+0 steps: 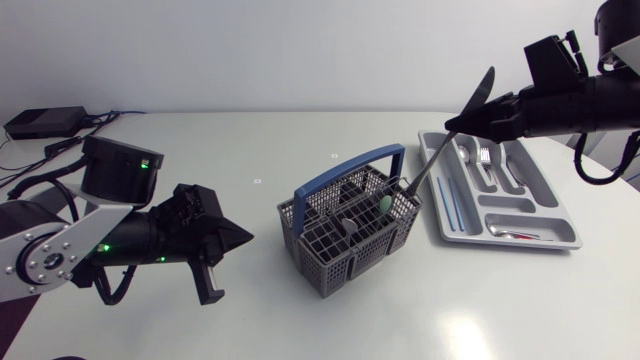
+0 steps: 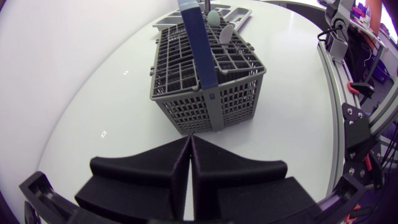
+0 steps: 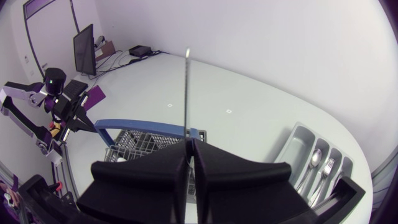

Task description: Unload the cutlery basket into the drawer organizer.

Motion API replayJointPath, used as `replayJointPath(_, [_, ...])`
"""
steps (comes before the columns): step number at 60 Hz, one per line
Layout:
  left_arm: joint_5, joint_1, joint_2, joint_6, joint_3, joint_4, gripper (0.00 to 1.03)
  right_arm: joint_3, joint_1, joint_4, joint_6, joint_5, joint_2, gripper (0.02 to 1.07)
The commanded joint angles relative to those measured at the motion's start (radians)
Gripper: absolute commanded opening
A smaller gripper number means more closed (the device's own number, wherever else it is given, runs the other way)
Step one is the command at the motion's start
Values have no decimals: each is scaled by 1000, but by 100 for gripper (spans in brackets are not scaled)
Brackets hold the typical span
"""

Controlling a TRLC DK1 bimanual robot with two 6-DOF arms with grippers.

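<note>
Above one basket [image 1: 345,262], one utensil [image 1: 432,160]

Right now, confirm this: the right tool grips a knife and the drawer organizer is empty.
Not empty. The right tool grips a knife, but the drawer organizer already holds a spoon and a fork; the head view shows it.

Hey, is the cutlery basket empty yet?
Not empty. Two pale utensils stand in the cutlery basket; the right claw holds a knife.

table [image 1: 300,320]: white | black box [image 1: 45,122]: far left corner | cables [image 1: 62,145]: beside box
</note>
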Motion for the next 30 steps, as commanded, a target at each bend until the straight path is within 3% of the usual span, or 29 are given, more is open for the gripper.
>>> replayJointPath(1, [8,-7,6,-17,-7,7,8,-22,22,18,-42,-14,-23,7])
replayJointPath(30, [8,-23,-11,-17,7,-11,8,-68,74,-2,-265,-61,-8,7])
